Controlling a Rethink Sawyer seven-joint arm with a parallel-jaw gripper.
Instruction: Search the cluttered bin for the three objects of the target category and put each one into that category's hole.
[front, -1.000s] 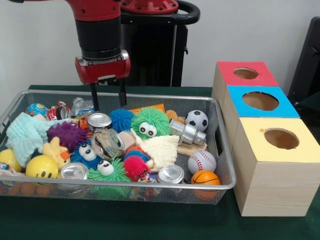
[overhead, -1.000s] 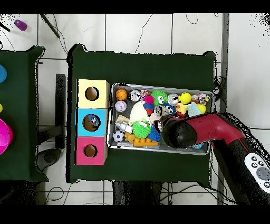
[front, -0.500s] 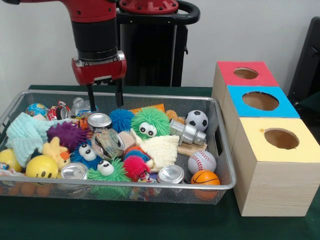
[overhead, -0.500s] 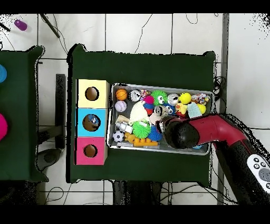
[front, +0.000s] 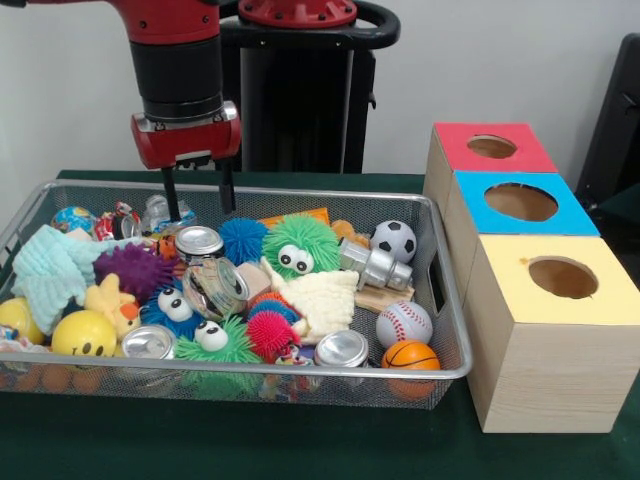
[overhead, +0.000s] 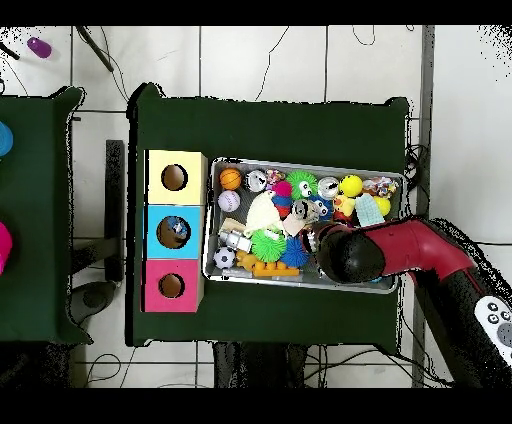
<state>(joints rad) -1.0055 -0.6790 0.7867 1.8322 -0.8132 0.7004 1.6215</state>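
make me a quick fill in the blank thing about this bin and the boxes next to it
1. The gripper hangs above the wire bin with its fingers apart and holds ______.
2. In the front view, the box nearest the camera has a ______ top.
3. The soccer ball lies in the bin's far corner on the side toward the ______.
4. The orange basketball lies just in front of the ______.

Missing words: nothing; yellow; boxes; baseball

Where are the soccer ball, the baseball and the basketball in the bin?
soccer ball (front: 393, 240), front view, on its white and black face.
baseball (front: 404, 323), front view, on its white middle between the red seams.
basketball (front: 410, 356), front view, on its orange top above the bin's rim.
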